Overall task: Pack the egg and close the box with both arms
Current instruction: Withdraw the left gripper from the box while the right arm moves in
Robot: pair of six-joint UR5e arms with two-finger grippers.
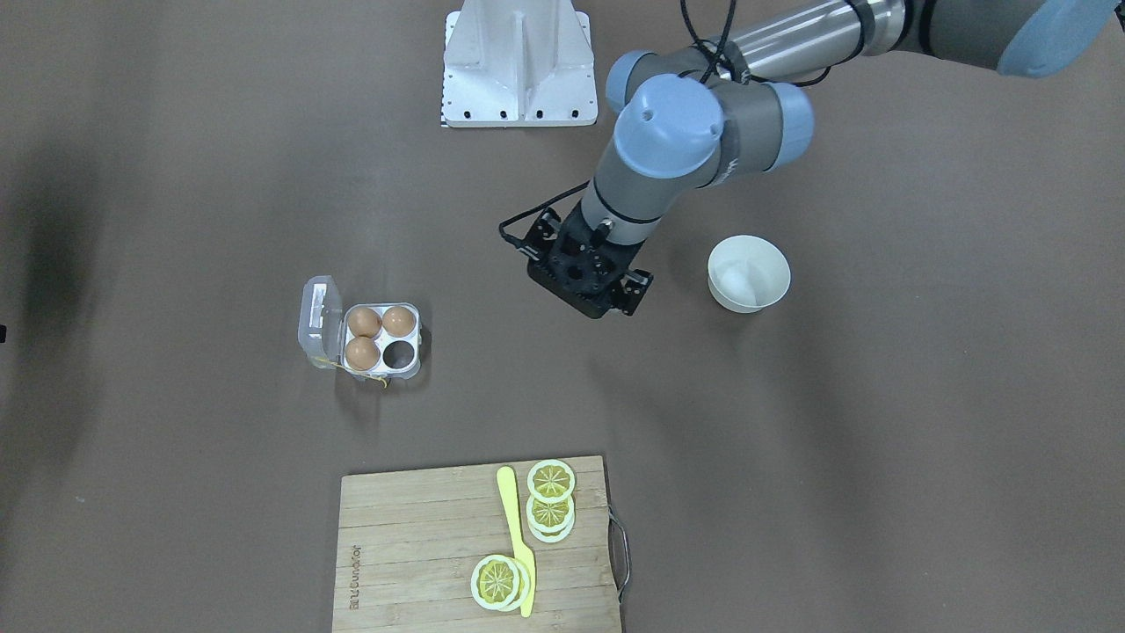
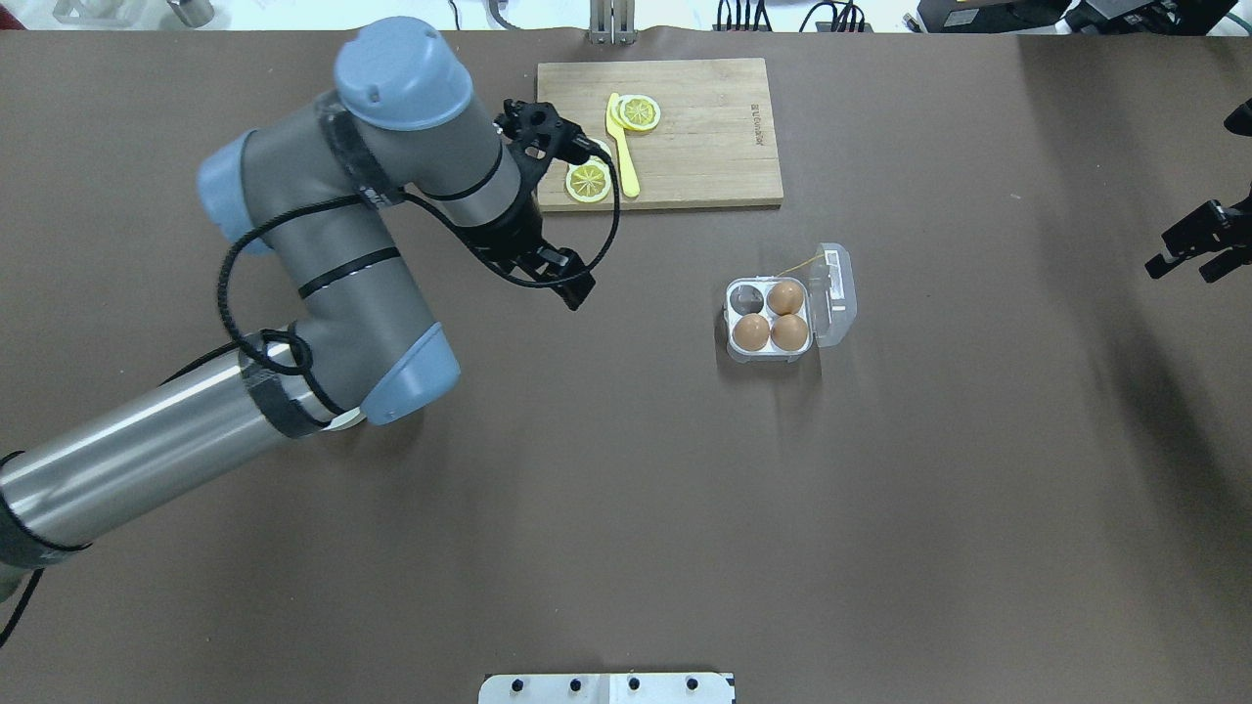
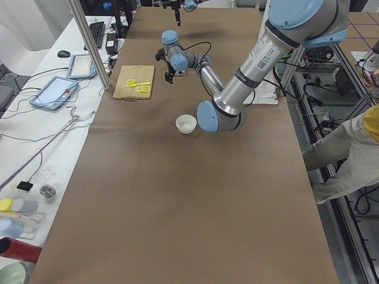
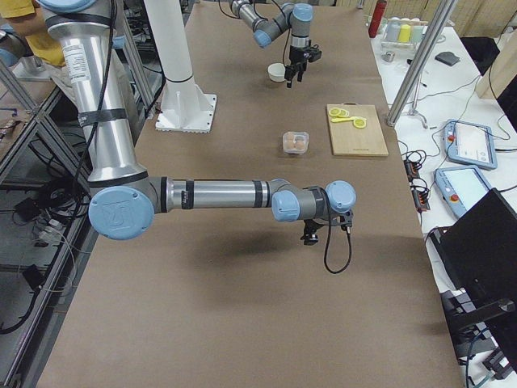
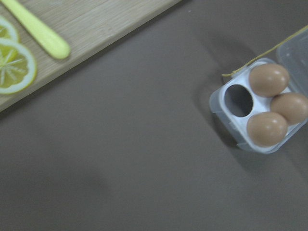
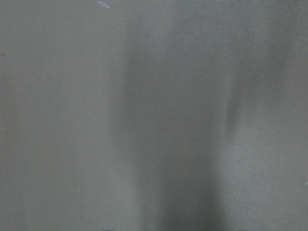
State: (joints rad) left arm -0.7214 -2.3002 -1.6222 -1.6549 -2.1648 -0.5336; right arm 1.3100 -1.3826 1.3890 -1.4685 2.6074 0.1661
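The box (image 1: pixel 406 373) lies open on the brown table, its clear lid (image 2: pixel 837 293) folded flat to one side. Three brown eggs fill three cups: one egg (image 2: pixel 785 296) at the back, two in front (image 2: pixel 751 330). The fourth cup (image 5: pixel 238 100) is empty. My left gripper (image 2: pixel 570 277) hovers well to the box's left, near the cutting board, fingers apart and nothing between them. My right gripper (image 2: pixel 1185 266) hangs at the far right edge, away from the box, and also looks open and empty. The left wrist view shows the box (image 5: pixel 230 129) from above; the right wrist view shows only bare table.
A wooden cutting board (image 1: pixel 422 527) carries lemon slices (image 1: pixel 551 481) and a yellow knife (image 1: pixel 517 536). A round white bowl (image 1: pixel 748 272) stands beside the left arm. A white metal stand (image 1: pixel 518 61) is at the robot's base. A person's sleeve (image 3: pixel 349 148) shows beside the table.
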